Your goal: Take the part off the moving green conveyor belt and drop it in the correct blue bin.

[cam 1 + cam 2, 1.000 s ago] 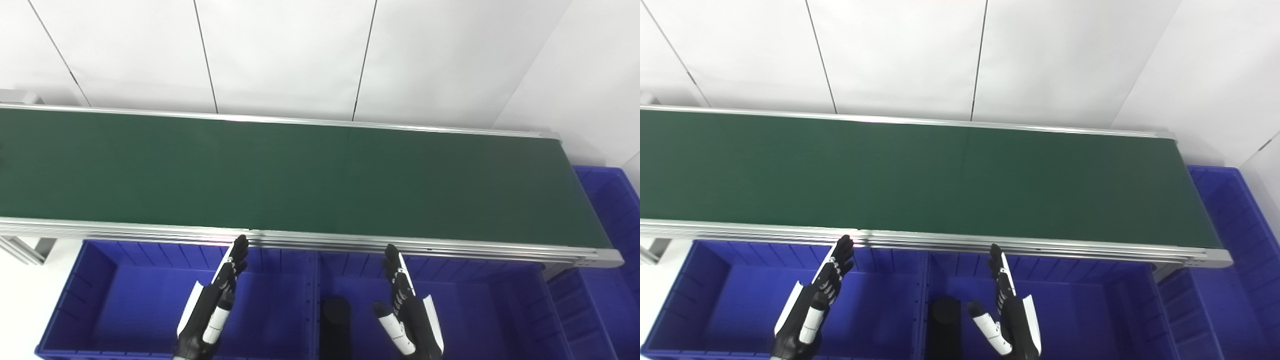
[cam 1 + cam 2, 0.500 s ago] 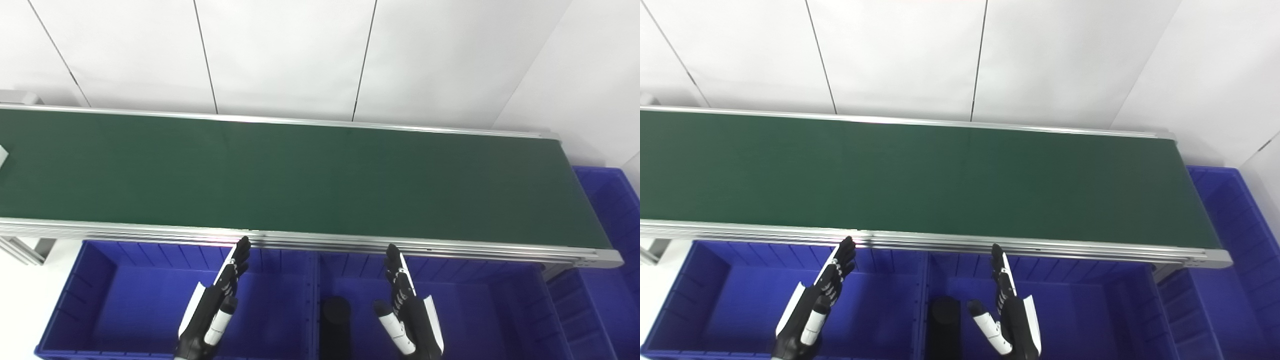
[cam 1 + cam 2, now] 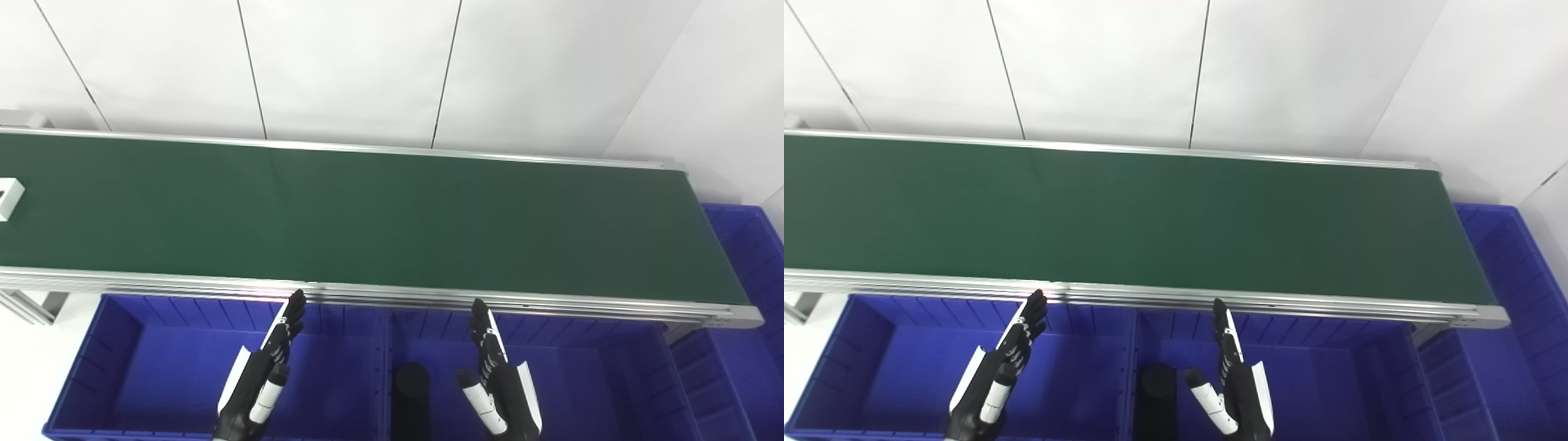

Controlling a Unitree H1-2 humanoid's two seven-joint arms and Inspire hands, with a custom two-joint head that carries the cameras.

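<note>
While a white angular part [image 3: 8,198] rides the matte green belt [image 3: 367,214], both hands stay empty, fingers straight.

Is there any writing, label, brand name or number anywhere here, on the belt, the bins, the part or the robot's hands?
None can be read.
Green conveyor belt: plain, no markings.
Blue bins: no labels visible.
White part at the belt's left edge: no text visible.
Left hand and right hand: no readable lettering.
</note>
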